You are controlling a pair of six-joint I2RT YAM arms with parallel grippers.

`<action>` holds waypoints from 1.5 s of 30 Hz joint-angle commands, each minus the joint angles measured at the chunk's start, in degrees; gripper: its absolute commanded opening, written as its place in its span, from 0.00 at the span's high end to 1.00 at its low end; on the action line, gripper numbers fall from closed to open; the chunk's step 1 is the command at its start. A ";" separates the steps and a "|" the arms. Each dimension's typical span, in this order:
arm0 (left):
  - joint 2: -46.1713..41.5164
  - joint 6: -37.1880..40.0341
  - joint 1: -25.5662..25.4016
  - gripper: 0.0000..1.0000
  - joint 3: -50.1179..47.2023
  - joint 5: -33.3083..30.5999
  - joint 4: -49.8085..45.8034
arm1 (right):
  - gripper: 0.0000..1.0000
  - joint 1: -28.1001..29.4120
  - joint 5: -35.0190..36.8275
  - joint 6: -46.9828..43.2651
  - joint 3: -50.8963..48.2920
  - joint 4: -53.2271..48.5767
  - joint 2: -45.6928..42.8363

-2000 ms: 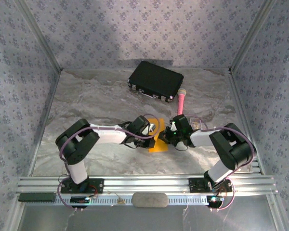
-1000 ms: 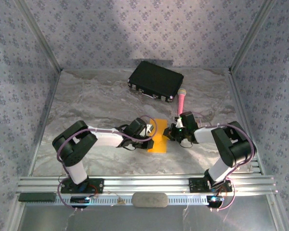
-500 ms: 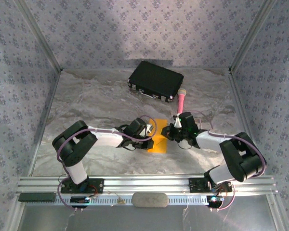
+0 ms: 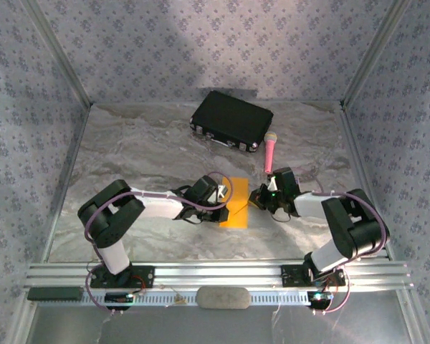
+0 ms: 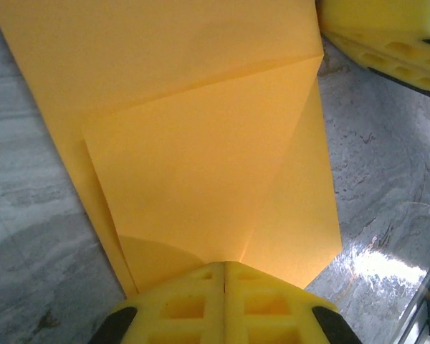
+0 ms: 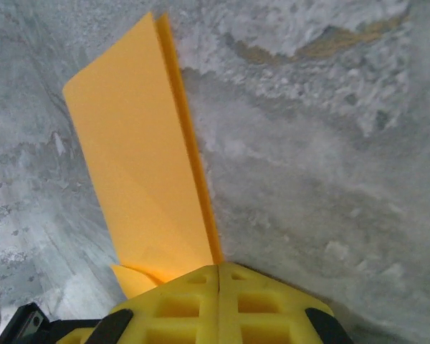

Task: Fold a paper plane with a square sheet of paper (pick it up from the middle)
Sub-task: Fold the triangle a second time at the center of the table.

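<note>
The square sheet of paper (image 4: 236, 198) lies mid-table as an orange-yellow, partly folded strip. In the left wrist view the paper (image 5: 201, 136) shows overlapping flaps with diagonal creases. My left gripper (image 4: 224, 196) is shut, its tips (image 5: 224, 264) resting on the paper's near edge where a crease ends. My right gripper (image 4: 256, 202) is shut too, and its tips (image 6: 219, 266) sit on the folded long edge of the paper (image 6: 143, 172). A small curl of paper lifts beside them. The right gripper's yellow fingers (image 5: 387, 36) show at the paper's right edge.
A black case (image 4: 231, 120) stands at the back of the marbled table (image 4: 129, 158). A pink microphone (image 4: 270, 152) lies just behind the right gripper. Patterned walls enclose three sides, and an aluminium rail (image 4: 215, 276) runs along the front.
The right arm has drawn its elbow back in and its gripper has shifted slightly right along the paper's edge. The left arm and the paper stay as they were one second ago.
</note>
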 commanded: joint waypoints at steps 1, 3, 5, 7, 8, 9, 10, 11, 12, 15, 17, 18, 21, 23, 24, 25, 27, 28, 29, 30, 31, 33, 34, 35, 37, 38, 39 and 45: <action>0.78 -2.11 -0.55 1.00 -1.29 -0.08 -1.18 | 0.97 1.90 -0.39 -1.19 0.28 -2.03 -4.28; 0.69 -2.57 -0.92 1.00 -1.28 -0.24 -1.00 | 0.97 3.76 0.91 -0.54 0.42 -3.42 -5.72; 0.37 -3.00 -1.12 1.00 -1.27 -0.52 -1.00 | 0.96 5.68 3.07 -0.96 0.86 -5.95 -7.21; -0.11 -3.32 -1.34 1.00 -1.37 -0.94 -1.06 | 0.96 7.85 4.50 -0.97 0.97 -6.60 -7.45; -0.37 -3.45 -1.43 1.00 -1.45 -1.21 -1.12 | 0.96 8.65 4.12 -0.43 0.96 -5.60 -6.99; -0.74 -3.55 -1.43 1.00 -1.61 -1.34 -0.95 | 0.96 9.49 3.37 0.66 0.91 -4.07 -6.12; -1.03 -3.71 -1.44 1.00 -1.64 -1.39 -0.83 | 0.96 10.29 2.47 2.14 1.00 -2.21 -5.16; -1.30 -3.73 -1.43 1.00 -1.69 -1.49 -1.00 | 0.96 11.08 1.93 3.20 1.13 -0.64 -4.46; -1.62 -3.81 -1.48 1.00 -1.65 -1.63 -1.13 | 0.96 12.01 2.02 4.21 1.33 0.48 -3.72; -2.28 -3.84 -1.43 1.00 -1.81 -1.83 -0.91 | 0.98 13.87 4.54 3.98 3.07 -2.33 -1.44; -2.55 -3.52 -1.49 1.00 -1.60 -1.55 -1.05 | 0.98 13.77 3.94 4.29 2.51 -0.66 0.45; -2.80 -3.47 -1.43 1.00 -1.57 -1.35 -1.14 | 0.99 13.44 3.39 4.56 1.97 0.61 1.42; -4.16 -2.45 -1.47 1.00 -1.58 -0.16 -0.58 | 0.99 12.66 4.00 4.14 1.54 -0.72 2.51; -5.40 -1.38 -1.49 0.99 -1.34 0.80 -0.92 | 1.00 12.18 4.24 3.63 1.14 -1.34 2.46; -5.76 -0.64 -1.43 0.98 -1.00 1.25 -1.67 | 1.00 11.88 4.09 3.31 0.97 -1.25 2.50; -5.81 0.04 -1.50 0.98 -0.77 1.83 -2.18 | 1.00 11.66 3.80 3.17 0.90 -1.17 2.58; -5.21 1.02 -1.43 0.98 -0.30 2.37 -3.41 | 1.00 11.55 3.48 3.07 0.88 -0.75 2.61; -4.65 1.32 -1.43 0.98 -0.09 2.56 -3.84 | 1.00 11.50 3.35 3.04 0.88 -0.50 2.62; -4.19 1.50 -1.43 0.98 -0.14 2.75 -3.99 | 1.00 11.50 3.26 3.10 0.90 -0.39 2.66; -3.55 1.44 -1.43 0.98 -0.15 2.94 -3.94 | 1.00 11.55 3.29 3.26 0.96 -0.22 2.70; -2.94 1.14 -1.43 0.99 -0.15 2.83 -4.50 | 0.99 11.51 2.96 3.36 0.99 0.12 2.74; -1.87 1.02 -1.44 1.00 -0.46 1.73 -5.68 | 0.99 11.55 2.63 3.31 1.30 0.29 2.22; -1.52 0.70 -1.43 1.00 -1.30 1.22 -5.21 | 0.99 11.50 2.66 3.25 1.40 0.09 1.79; -1.29 0.50 -1.45 1.00 -2.00 0.75 -4.82 | 0.99 11.56 2.63 3.08 1.49 0.07 1.41; -0.89 0.19 -1.25 1.00 -3.00 0.74 -3.97 | 0.98 11.95 2.64 2.85 1.52 0.07 0.44; -0.81 0.13 -1.25 1.00 -3.22 0.80 -3.68 | 0.98 12.18 2.63 2.94 1.52 0.21 -0.15; -0.79 -0.03 -1.25 1.00 -3.38 0.89 -3.39 | 0.98 12.63 2.63 2.96 1.33 0.45 -0.72; -0.80 -0.39 -1.24 1.00 -3.50 0.13 -3.37 | 0.98 15.59 2.71 3.45 2.19 0.09 -0.97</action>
